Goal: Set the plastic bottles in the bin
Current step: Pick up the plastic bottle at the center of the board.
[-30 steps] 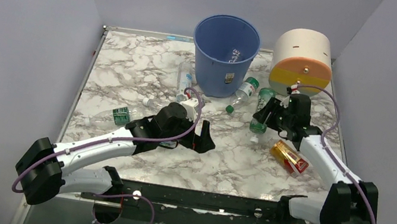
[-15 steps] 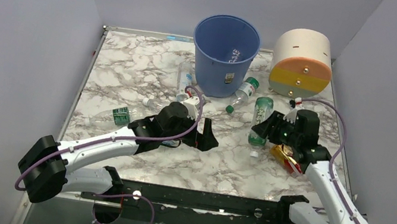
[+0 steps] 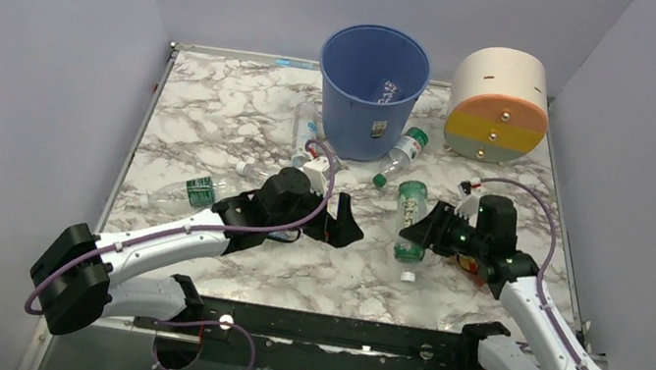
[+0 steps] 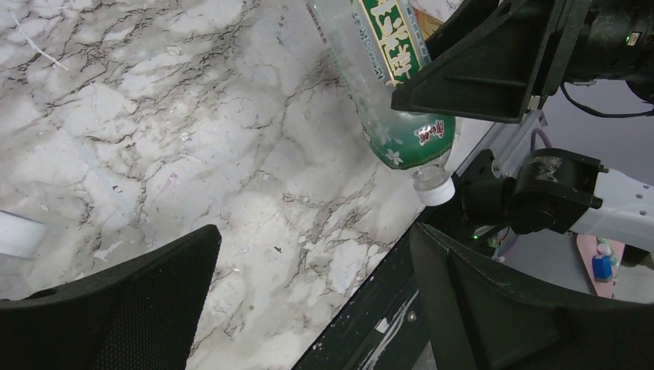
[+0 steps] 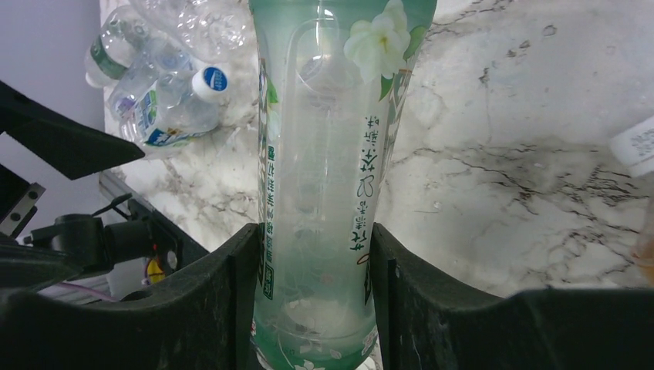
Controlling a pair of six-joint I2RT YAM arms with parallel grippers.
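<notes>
My right gripper (image 3: 420,229) is shut on a clear plastic bottle (image 3: 412,203) with a green flowered label. It holds the bottle above the marble table, white cap toward the near edge. In the right wrist view both fingers (image 5: 208,308) press the sides of this bottle (image 5: 324,177). To its left, my left gripper (image 3: 342,227) hangs open with nothing in it. Its wrist view shows the held bottle (image 4: 389,85) just ahead. The blue bin (image 3: 371,88) stands at the back. More plastic bottles lie beside it (image 3: 401,155), to its left (image 3: 305,132) and at the far left (image 3: 194,190).
A cream drum (image 3: 499,103) with orange and yellow bands stands right of the bin. A red-labelled bottle (image 3: 470,264) lies partly under my right arm. A small white cap (image 3: 239,168) lies near the left arm. Purple walls close in three sides.
My right gripper closed on the green-labelled bottle near the drum and carried it left and toward the near edge, off the table. The left arm barely moved.
</notes>
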